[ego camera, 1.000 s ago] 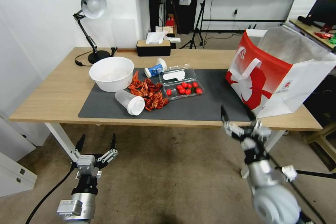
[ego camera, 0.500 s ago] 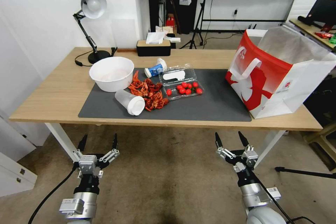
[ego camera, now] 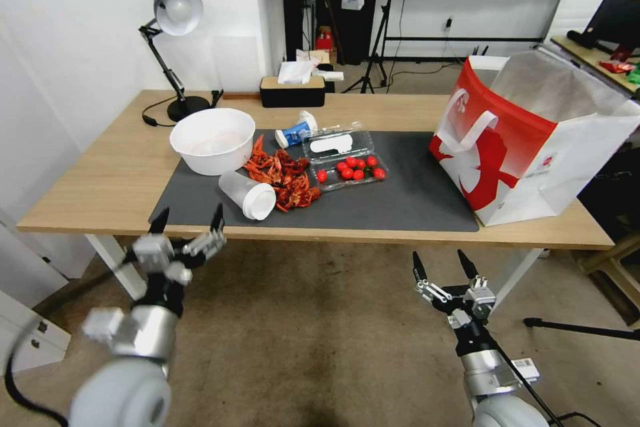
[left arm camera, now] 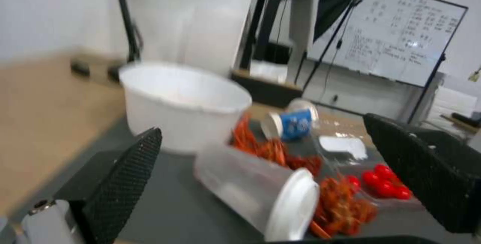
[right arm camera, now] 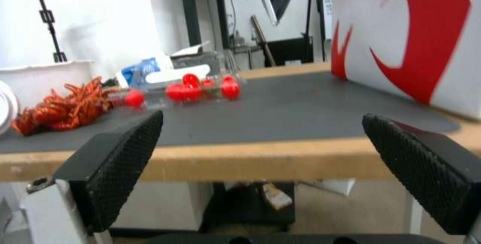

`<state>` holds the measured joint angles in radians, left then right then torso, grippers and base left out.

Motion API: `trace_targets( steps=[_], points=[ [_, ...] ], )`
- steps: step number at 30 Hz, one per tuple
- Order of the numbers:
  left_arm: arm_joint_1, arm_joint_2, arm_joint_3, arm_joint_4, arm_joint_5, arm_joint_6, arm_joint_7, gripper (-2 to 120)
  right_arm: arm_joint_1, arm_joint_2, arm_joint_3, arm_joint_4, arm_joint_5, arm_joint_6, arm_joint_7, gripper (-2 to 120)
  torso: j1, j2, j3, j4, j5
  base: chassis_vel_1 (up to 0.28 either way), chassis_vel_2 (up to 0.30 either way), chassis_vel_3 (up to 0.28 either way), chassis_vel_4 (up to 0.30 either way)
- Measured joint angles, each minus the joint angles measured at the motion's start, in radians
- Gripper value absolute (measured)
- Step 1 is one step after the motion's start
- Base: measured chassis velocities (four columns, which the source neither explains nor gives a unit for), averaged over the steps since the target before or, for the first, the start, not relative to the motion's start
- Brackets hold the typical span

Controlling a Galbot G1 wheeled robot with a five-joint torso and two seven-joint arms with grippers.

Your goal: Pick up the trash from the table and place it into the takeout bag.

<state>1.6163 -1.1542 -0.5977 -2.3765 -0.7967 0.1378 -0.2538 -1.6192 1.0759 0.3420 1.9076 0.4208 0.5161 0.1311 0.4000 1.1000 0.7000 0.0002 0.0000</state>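
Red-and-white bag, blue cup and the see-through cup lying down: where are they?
takeout bag (ego camera: 497, 147), head view, red front panel.
blue-white paper cup (ego camera: 294, 134), head view, blue side.
translucent white-lidded cup (left arm camera: 260, 195), left wrist view, clear side wall.

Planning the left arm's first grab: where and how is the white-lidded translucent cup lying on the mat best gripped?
Probably across the translucent cup's clear round barrel, with the open left gripper coming from the table's near edge. It lies on its side, lid toward that edge.

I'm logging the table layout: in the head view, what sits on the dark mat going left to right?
White bowl → translucent white-lidded cup → red crayfish shells → clear box of cherry tomatoes → takeout bag, partly on the mat's right end.
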Motion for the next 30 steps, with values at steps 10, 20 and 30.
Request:
trace_targets(
  steps=[10, 20, 30],
  points=[
    [-0.045, 0.084, 0.06, -0.037, -0.31, 0.109, -0.132, 100, 0.03, -0.003, -0.024, 0.028, -0.056, -0.051, 0.045, 100, 0.0, 0.0, 0.0, -0.0011, -0.0002, 0.0, 0.0, 0.0, 0.0],
    [-0.222, 0.121, 0.171, 0.127, -0.287, 0.096, -0.181, 100, 0.034, -0.002, -0.047, 0.051, -0.096, -0.092, 0.073, 100, 0.0, 0.0, 0.0, -0.0004, 0.0, 0.0, 0.0, 0.0, 0.0],
    [-0.34, 0.156, 0.276, 0.219, -0.103, 0.084, -0.161, 100, 0.026, 0.0, -0.037, 0.056, -0.108, -0.115, 0.096, 100, 0.0, 0.0, 0.0, -0.0002, 0.0001, 0.0, 0.0, 0.0, 0.0]
  ],
)
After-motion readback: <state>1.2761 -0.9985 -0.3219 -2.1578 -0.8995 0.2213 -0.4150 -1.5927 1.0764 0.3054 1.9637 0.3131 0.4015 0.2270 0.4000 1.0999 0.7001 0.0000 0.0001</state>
